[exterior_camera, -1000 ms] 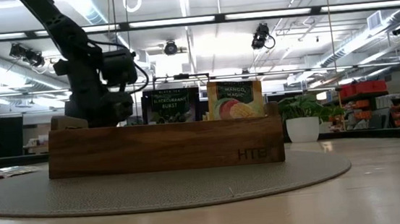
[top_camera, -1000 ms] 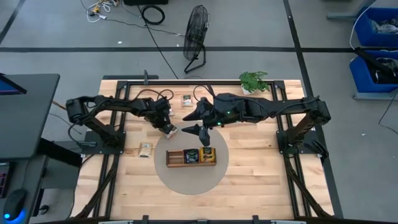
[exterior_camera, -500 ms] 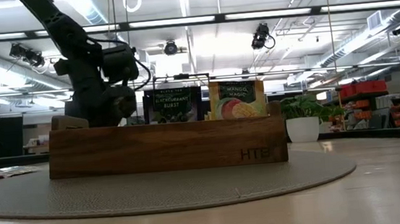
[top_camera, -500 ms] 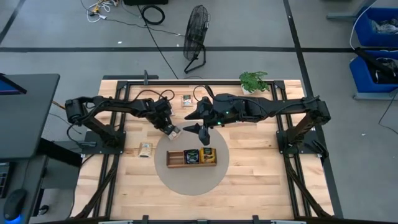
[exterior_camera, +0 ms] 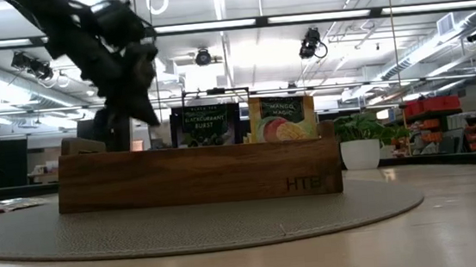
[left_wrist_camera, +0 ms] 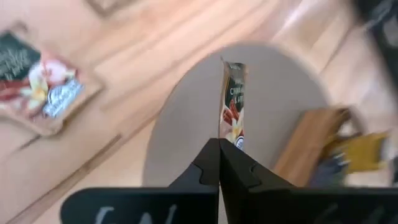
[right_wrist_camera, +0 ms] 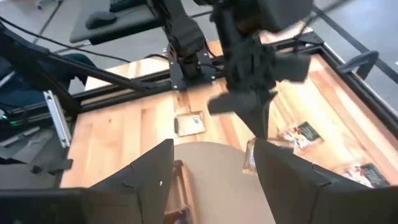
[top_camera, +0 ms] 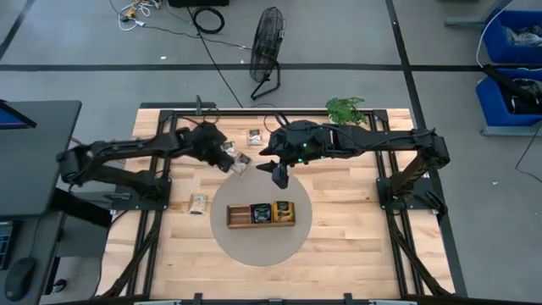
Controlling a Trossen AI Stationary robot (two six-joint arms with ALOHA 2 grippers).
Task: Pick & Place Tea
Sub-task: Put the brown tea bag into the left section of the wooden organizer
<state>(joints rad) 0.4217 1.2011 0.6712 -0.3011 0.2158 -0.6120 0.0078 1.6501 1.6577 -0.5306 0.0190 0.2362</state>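
Note:
My left gripper [top_camera: 234,162] is shut on a pale tea sachet [left_wrist_camera: 233,102], raised above the table just left of the round grey mat [top_camera: 254,246]. The wooden tray [top_camera: 240,217] lies on the mat with a dark sachet [exterior_camera: 207,125] and an orange sachet [exterior_camera: 280,118] standing upright in it. More tea lies flat on the wood: one sachet [top_camera: 198,203] left of the mat, one [top_camera: 254,135] near the far edge. My right gripper [right_wrist_camera: 214,186] hangs open above the mat's far side, facing the left gripper. My left gripper pinches the pale sachet by one end [left_wrist_camera: 231,142] between its two shut fingers. The fingers slant down from the table's left. The sachet is lifted clear of the table and sticks out past the fingertips [left_wrist_camera: 211,163], seen edge-on in the left wrist view.
A potted plant [top_camera: 345,110] stands at the table's far edge. One more sachet lies on the wood under the left arm. A black frame [top_camera: 169,114] runs round the tabletop. A floor fan [top_camera: 268,51] stands beyond the table.
My left gripper has risen from the table with the pale sachet and tipped closer to level; the sachet, which lay on the wood, is now lifted clear. My right gripper has tipped downward a little and now shows at the top of the low view.

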